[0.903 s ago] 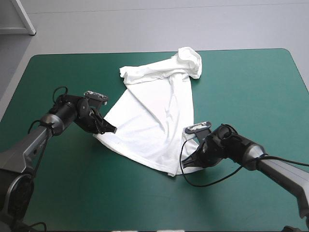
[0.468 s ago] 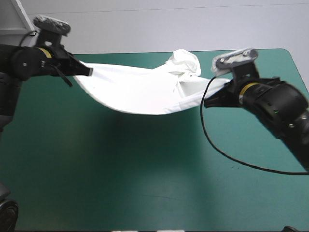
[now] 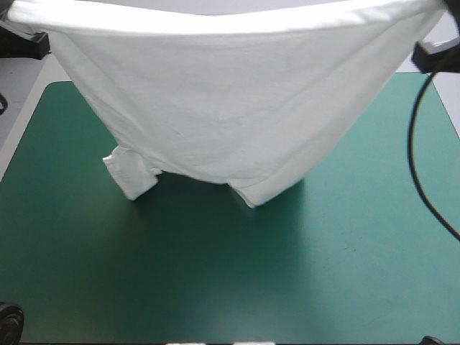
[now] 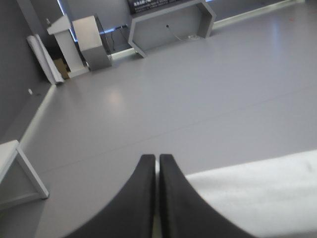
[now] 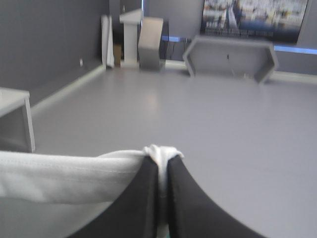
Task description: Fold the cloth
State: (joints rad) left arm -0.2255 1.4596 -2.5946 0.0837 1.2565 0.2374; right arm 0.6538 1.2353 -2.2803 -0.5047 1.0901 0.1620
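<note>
White T-shirt (image 3: 215,108) hangs spread over teal-green table (image 3: 215,287); left gripper (image 4: 156,157) pinches it at 10 o'clock, right gripper (image 5: 160,154) at 2.

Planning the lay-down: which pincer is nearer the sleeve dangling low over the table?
Left. The left pincer holds the T-shirt by the raised corner on the side of the sleeve; the right pincer holds the opposite corner, across the shirt.

You have one white T-shirt (image 3: 215,108), one teal-green tabletop (image 3: 215,273), and two grippers: the left gripper (image 4: 156,157) and the right gripper (image 5: 160,159), each with two black jaws.
</note>
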